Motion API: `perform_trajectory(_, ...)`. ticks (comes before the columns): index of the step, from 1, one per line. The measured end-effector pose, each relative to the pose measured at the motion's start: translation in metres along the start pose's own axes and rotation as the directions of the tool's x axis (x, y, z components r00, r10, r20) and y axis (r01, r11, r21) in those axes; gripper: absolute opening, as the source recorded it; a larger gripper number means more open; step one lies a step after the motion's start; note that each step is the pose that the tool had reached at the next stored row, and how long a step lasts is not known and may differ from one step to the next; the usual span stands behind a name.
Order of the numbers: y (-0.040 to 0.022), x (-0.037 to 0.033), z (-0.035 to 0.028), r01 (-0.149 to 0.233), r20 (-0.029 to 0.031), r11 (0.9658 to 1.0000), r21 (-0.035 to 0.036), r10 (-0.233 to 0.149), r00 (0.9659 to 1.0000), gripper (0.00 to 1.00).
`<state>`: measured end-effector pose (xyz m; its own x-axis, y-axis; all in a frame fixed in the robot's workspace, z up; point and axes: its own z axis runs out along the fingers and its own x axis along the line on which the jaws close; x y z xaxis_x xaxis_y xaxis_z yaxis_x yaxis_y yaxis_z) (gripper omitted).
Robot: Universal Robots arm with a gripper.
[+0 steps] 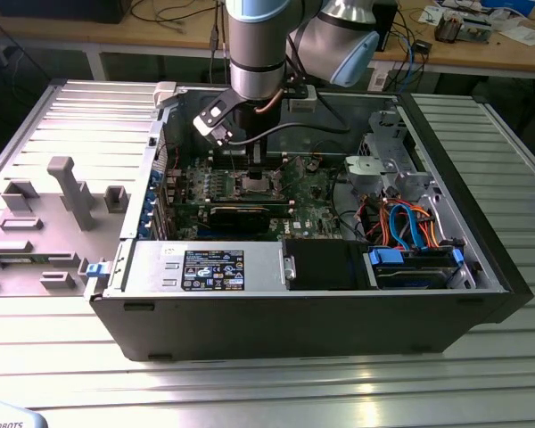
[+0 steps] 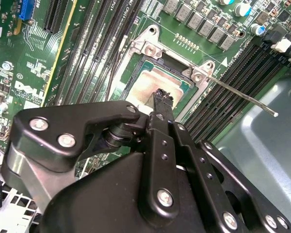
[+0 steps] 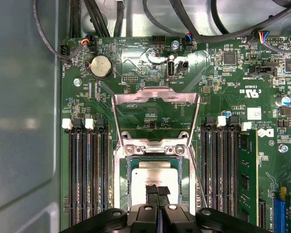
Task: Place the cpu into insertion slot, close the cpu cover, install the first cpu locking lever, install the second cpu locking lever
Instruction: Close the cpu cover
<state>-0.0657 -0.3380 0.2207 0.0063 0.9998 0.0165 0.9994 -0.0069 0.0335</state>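
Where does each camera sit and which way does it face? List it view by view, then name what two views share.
Exterior view: off the arm, high up, looking down into the open computer case; the arm reaches in.
First wrist view: on the wrist, looking along the claw at the chip and the raised cover.
Second wrist view: on the wrist, looking at a slant past the claw at the chip.
Shared: both wrist views show the shut claw over the chip in its socket.

cpu (image 3: 153, 175) in insertion slot (image 3: 120, 194) | cpu cover (image 3: 155, 94) open, off slot | memory slots (image 3: 85, 170) flank both sides | pincer (image 3: 158, 190) over cpu
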Motion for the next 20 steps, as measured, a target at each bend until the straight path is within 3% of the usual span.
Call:
perform_trajectory(11,0.0002,0.0001,-0.0050,0.000,0.0002,1.0000,0.0001,0.000,1.0000,0.11)
perform_trajectory(20,0.0002,0.0001,-0.0057,0.000,0.0002,1.0000,0.0001,0.000,1.0000,0.11)
